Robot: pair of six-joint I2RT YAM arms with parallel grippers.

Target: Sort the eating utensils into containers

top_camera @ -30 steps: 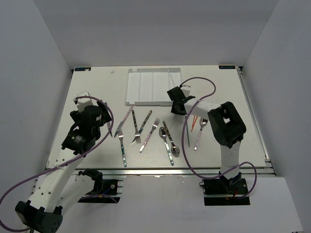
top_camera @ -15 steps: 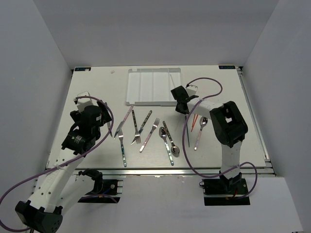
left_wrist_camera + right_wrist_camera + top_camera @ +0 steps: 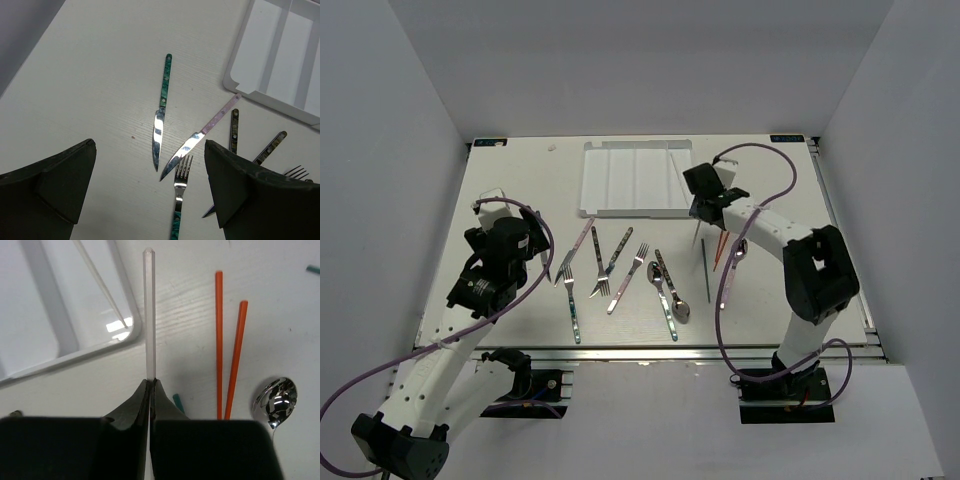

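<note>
My right gripper (image 3: 151,382) is shut on a white chopstick (image 3: 149,315), just off the front right corner of the white tray (image 3: 75,360). In the top view the right gripper (image 3: 704,207) is right of the tray (image 3: 620,180). Another white chopstick (image 3: 100,285) lies in the tray's rightmost slot. Two red chopsticks (image 3: 219,340), a green chopstick (image 3: 178,403) and a spoon (image 3: 275,397) lie on the table beside my fingers. My left gripper (image 3: 150,195) is open and empty above a teal-handled knife (image 3: 161,110), a pink-handled knife (image 3: 200,137) and a fork (image 3: 181,195).
Several forks, knives and spoons (image 3: 665,290) lie spread on the table in front of the tray. A purple cable (image 3: 760,190) loops over the right arm. White walls close in the table on three sides.
My right gripper has moved to the right along the tray's front right corner, carrying the white chopstick. The left arm has not moved.
</note>
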